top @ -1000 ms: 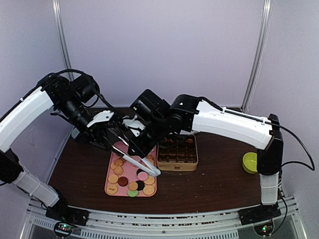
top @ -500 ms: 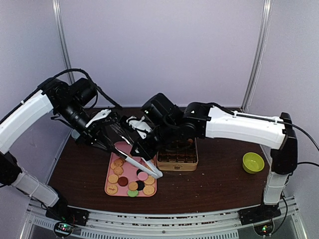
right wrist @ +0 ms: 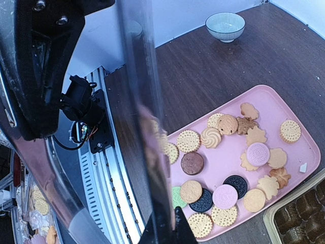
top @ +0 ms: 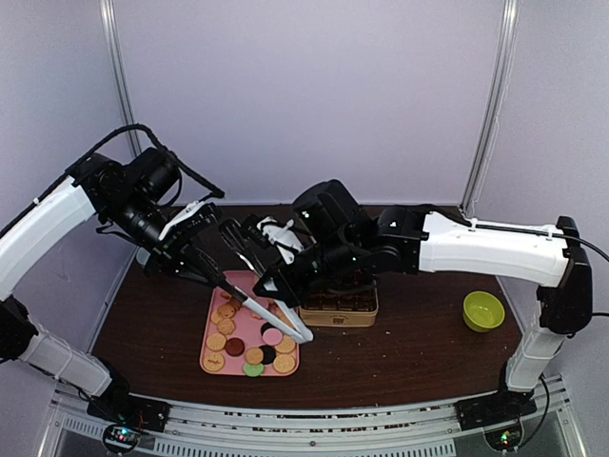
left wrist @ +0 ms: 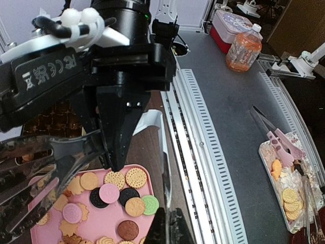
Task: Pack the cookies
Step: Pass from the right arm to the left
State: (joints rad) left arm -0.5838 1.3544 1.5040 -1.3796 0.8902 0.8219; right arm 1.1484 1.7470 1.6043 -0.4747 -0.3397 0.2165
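Note:
The cookies (top: 243, 335) lie loose on a pink tray (top: 206, 366): tan rounds, pink, black, one green, one dark brown. They also show in the left wrist view (left wrist: 127, 192) and the right wrist view (right wrist: 223, 195). My left gripper (top: 211, 271) and right gripper (top: 273, 286) hang close together above the tray's far end. Metal tongs (top: 278, 321) slant from them down to the tray's right edge. In its wrist view my left gripper (left wrist: 170, 217) is shut on a thin edge of the tongs (left wrist: 166, 173). My right gripper (right wrist: 171, 223) is shut on a broad tong blade (right wrist: 142, 101).
A gold tin (top: 339, 307) of brown paper cups stands right of the tray, under the right arm. A green bowl (top: 483, 310) sits at the far right. A pale bowl (right wrist: 225, 25) stands beyond the tray's far left. The white rail (left wrist: 203, 152) marks the near table edge.
The right arm's wrist and elbow have swung right and higher. The left wrist has pulled back a little to the upper left. The tongs' lower end stays at the tray's right edge.

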